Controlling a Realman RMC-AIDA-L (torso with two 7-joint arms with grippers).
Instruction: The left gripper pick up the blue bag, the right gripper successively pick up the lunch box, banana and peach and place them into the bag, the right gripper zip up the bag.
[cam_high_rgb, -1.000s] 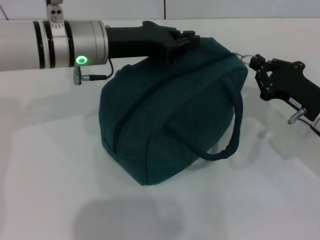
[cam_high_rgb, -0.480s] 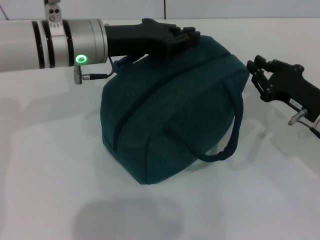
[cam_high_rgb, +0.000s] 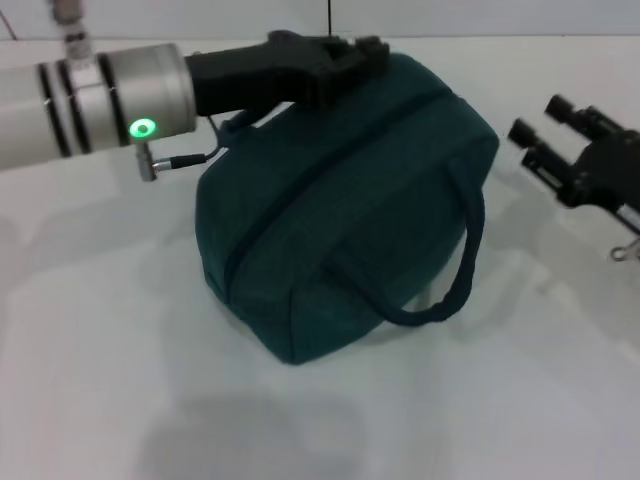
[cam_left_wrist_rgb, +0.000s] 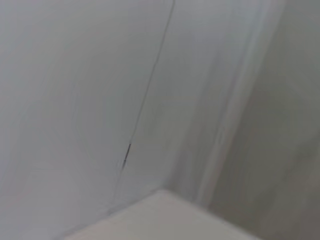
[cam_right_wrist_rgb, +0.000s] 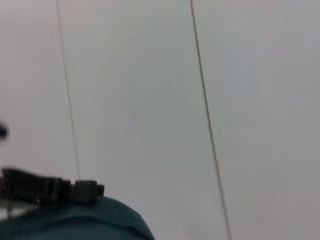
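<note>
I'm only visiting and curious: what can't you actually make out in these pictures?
- Head view: whatever the blue bag contains; its zipped fabric hides it.
- Head view: what the left gripper pinches; the bag's top covers its fingertips.
- Head view: the right gripper arm, cut by the edge.
- Left wrist view: only blurred wall.

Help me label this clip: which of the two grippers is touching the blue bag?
The left gripper, the one with the green ring, rests on the top of the blue bag. The right gripper hangs apart, beside the bag, fingers spread.

Silver wrist (cam_high_rgb: 90, 100), black fingers (cam_high_rgb: 345, 60)
</note>
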